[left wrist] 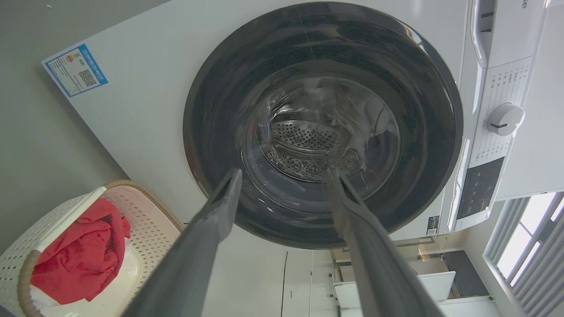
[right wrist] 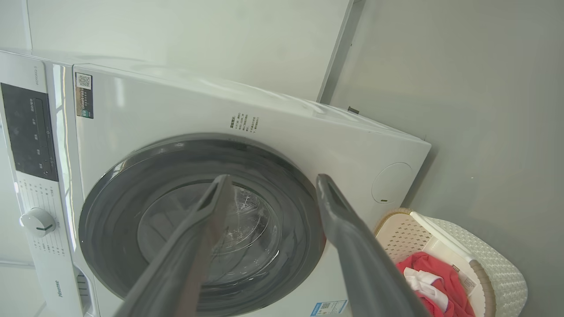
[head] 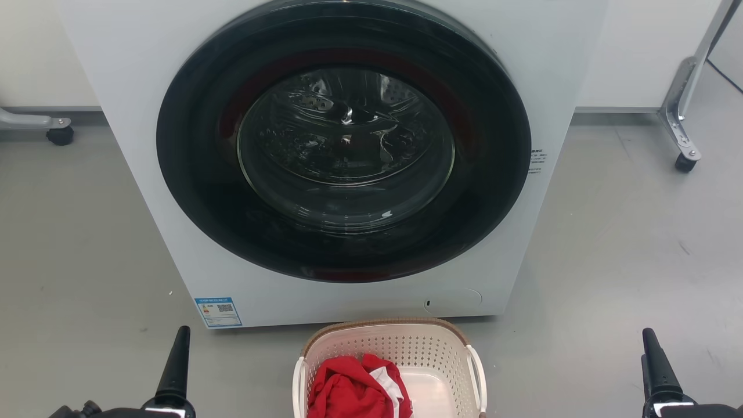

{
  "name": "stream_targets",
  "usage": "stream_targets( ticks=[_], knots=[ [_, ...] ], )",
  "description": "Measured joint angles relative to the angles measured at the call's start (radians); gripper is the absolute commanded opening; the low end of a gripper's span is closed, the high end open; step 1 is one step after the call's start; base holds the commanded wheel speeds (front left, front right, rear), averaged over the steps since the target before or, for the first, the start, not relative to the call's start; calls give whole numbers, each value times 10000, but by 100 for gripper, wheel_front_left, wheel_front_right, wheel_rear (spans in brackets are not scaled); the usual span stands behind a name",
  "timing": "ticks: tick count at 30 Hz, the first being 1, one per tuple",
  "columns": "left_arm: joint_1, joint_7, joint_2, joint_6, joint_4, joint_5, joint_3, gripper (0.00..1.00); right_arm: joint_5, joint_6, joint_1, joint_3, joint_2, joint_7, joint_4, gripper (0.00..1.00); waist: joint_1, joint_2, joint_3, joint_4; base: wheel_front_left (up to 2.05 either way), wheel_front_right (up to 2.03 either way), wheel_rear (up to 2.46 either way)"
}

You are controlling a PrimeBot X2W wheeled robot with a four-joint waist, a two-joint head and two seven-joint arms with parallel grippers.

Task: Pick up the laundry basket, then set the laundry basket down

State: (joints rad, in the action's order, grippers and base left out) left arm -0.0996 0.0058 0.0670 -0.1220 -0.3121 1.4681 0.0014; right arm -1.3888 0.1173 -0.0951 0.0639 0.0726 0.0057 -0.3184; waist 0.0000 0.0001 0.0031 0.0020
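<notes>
Laundry basket (head: 386,342) stands near washer (head: 348,299), floor (head: 87,261) flanking.

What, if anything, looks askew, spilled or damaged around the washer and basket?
Nothing stands out: the cream-white perforated plastic laundry basket sits upright on the grey floor before the white front-loading washer, a red garment inside it.

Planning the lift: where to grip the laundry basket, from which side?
Likely its white loop handles: left gripper on left handle, right gripper on right handle, each from its own side. The laundry basket stands upright, handles facing outward.
</notes>
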Motion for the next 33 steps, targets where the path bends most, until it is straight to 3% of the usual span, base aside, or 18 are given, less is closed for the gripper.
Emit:
stream_targets(
  ticks=[14, 33],
  knots=[
    [-259, -546, 548, 359, 81, -2374, -980, 100, 2552, -389, -212, -911, 539, -564, 138, 100, 0, 0, -14, 15, 0, 0, 0],
    [-398, -1279, 1225, 1417, 113, -5823, -2378, 100, 5954, -1099, -391, -2188, 1243, -1248, 46, 100, 0, 0, -70, 64, 0, 0, 0]
  ],
)
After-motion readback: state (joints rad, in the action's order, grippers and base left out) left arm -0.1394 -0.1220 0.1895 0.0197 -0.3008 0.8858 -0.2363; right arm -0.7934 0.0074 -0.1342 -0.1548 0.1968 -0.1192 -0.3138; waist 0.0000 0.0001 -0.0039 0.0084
